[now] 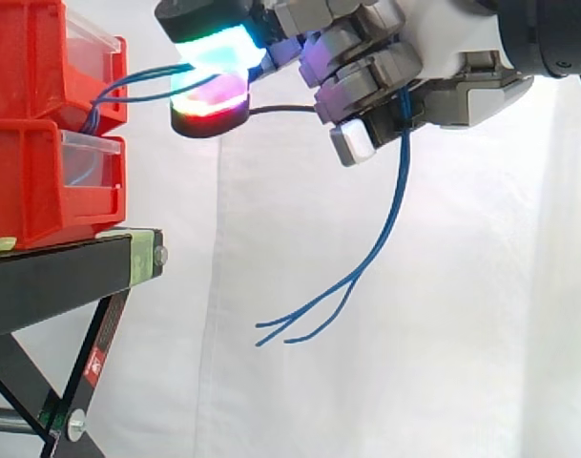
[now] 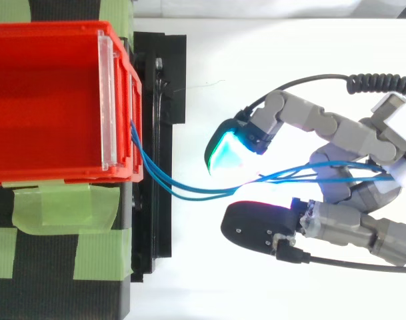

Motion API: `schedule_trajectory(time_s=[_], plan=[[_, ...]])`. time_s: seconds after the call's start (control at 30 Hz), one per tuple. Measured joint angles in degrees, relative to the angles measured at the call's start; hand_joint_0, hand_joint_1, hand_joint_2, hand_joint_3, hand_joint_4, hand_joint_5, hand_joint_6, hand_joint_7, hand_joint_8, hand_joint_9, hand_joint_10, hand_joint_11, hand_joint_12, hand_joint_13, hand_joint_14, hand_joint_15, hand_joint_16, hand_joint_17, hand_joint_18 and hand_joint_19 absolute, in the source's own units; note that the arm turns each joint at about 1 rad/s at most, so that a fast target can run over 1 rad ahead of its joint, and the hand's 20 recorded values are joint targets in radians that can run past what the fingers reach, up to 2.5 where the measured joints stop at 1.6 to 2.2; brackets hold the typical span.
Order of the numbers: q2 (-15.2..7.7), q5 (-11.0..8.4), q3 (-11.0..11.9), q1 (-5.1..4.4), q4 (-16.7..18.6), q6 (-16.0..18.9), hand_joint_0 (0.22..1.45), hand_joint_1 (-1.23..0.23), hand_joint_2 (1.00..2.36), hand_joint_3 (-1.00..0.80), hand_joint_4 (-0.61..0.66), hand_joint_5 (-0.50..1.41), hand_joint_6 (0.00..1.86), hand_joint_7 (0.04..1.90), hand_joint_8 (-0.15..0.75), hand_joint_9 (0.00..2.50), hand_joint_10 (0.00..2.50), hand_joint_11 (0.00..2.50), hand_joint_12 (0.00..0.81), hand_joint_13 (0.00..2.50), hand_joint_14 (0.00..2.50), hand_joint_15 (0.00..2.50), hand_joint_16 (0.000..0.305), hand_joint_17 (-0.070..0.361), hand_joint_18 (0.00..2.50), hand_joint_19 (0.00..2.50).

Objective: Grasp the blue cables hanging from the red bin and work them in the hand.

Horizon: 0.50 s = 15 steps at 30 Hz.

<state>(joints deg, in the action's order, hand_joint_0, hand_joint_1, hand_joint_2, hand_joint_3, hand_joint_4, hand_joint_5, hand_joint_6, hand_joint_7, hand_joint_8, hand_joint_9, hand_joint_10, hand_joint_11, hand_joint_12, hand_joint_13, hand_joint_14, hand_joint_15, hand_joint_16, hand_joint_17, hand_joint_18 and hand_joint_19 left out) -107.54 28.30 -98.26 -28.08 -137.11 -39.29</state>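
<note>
A black stand (image 1: 51, 281) is in front of a white curtain (image 1: 443, 382). Its legs lean and cross each other. One leg has a small red and white sticker (image 1: 93, 364), and a round silver bolt (image 1: 77, 423) lower down. Green tape (image 1: 142, 258) is stuck over the end of the stand's top, with another bolt (image 1: 161, 255) just beside it. From above, more strips of green tape (image 2: 53, 210) lie on the stand.

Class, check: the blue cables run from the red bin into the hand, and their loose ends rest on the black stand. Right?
No. The blue cables run from the red bin into the hand, but the side view shows their loose ends hanging free below it, off the black stand.
</note>
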Motion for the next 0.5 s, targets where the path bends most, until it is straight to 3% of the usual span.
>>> schedule_trajectory(time_s=[0.33,0.5], plan=[[0.0,0.0,0.0,0.01,0.0,0.0,1.07,-0.63,1.0,0.27,0.3,0.34,0.0,1.39,0.58,1.71,2.5,2.5,0.706,2.1,2.5,2.15,0.21,0.158,2.5,0.77],[-0.01,0.0,0.0,-0.01,0.0,0.0,1.05,-0.62,1.19,0.31,0.29,0.34,0.0,1.39,0.58,1.71,2.5,2.5,0.706,2.1,2.5,2.15,0.21,0.158,2.5,0.77]])
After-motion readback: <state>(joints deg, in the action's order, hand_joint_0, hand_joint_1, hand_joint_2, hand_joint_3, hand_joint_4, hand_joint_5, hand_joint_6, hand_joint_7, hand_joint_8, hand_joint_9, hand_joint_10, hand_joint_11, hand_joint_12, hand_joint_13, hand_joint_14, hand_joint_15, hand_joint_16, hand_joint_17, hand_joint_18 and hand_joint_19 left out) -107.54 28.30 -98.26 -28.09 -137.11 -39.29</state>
